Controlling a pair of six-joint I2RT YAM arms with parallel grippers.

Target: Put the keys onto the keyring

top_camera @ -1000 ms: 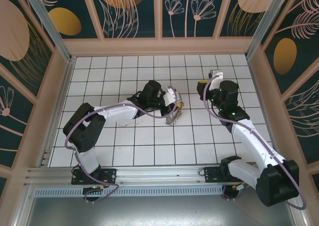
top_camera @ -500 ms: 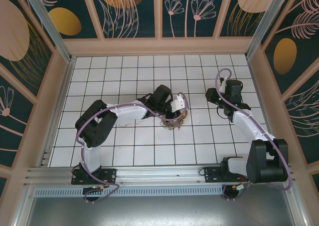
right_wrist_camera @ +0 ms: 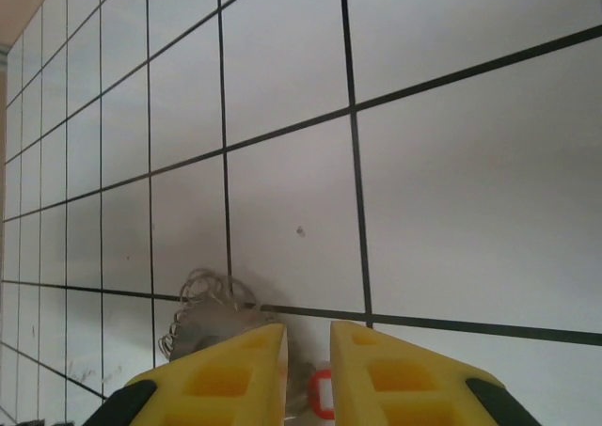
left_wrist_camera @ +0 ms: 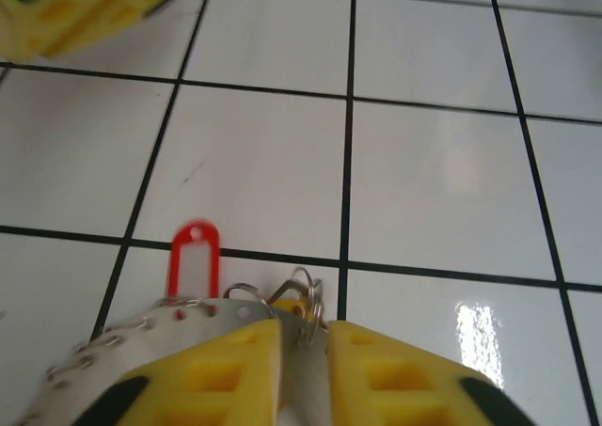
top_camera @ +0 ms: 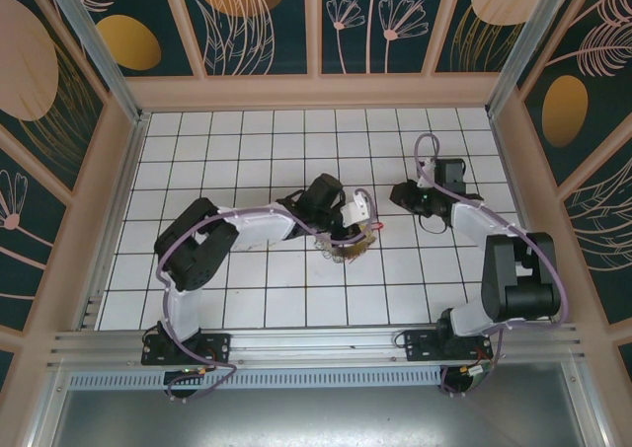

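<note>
The white tiled table [top_camera: 247,289] is carrying everything. At frame centre the left claw [top_camera: 363,222] is hanging over the keyring [top_camera: 352,248]. Its yellow fingers [left_wrist_camera: 226,370] are sitting narrowly apart with the ring's rim between them, and I cannot tell whether they are pinching it. Just to the right, the right claw [top_camera: 399,192] is standing slightly spread, empty. A red-tagged key [left_wrist_camera: 193,261] is lying against the ring's rim.

Surface [top_camera: 247,151]: glossy white square tiles, black grid lines.
Enclosure walls [top_camera: 257,23]: dark teal panels with peach and gold leaf and flower motifs, set in a pale wooden frame [top_camera: 316,92].
Aluminium corner posts [top_camera: 94,47].
Aluminium rail [top_camera: 316,343] along the near edge.
</note>
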